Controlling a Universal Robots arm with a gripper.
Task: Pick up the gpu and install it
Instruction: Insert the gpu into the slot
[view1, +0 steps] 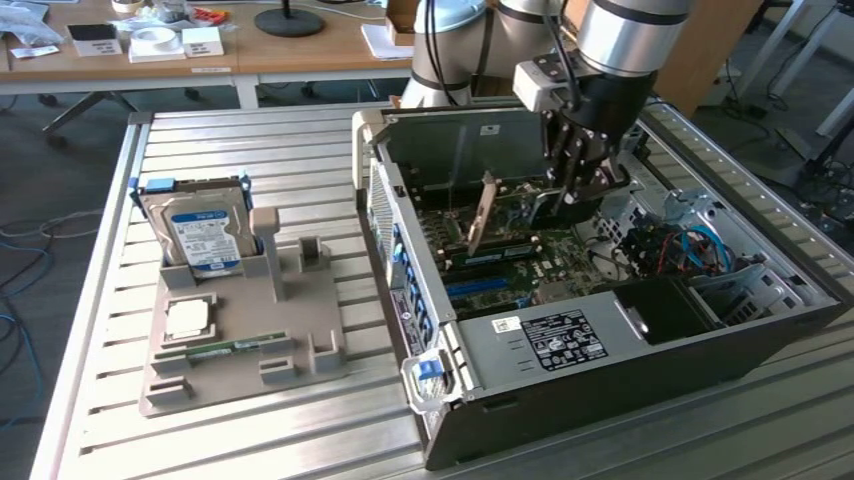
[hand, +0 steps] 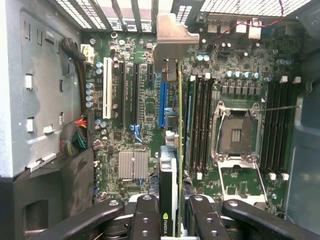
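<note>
The gpu (hand: 169, 195) is held edge-on inside the open computer case (view1: 747, 330), clamped between the two black fingers (hand: 145, 215) of the hand (hand: 172, 220) — one finger on the cooler face, the other on the circuit-board side. Its silver end bracket (hand: 172, 37) is seen at the end farthest from the hand, close to the case's slotted rear wall. Directly beneath the hand lies the motherboard (hand: 150, 107), and the card is lined up just beside a blue expansion slot (hand: 162, 105); whether its edge has entered a slot cannot be told. To one side of the hand are rows of memory slots (hand: 200, 125) and an open CPU socket (hand: 240, 132), to the other a small finned heatsink (hand: 133, 165). Well away from the hand, toward the exterior view's left, a grey parts holder (view1: 227, 385) rests on the slatted metal surface (view1: 240, 140) — a hard drive (view1: 203, 235) stands upright in it, while a processor chip (view1: 187, 318) lies flat and a memory stick (view1: 238, 347) stands on its long edge.
</note>
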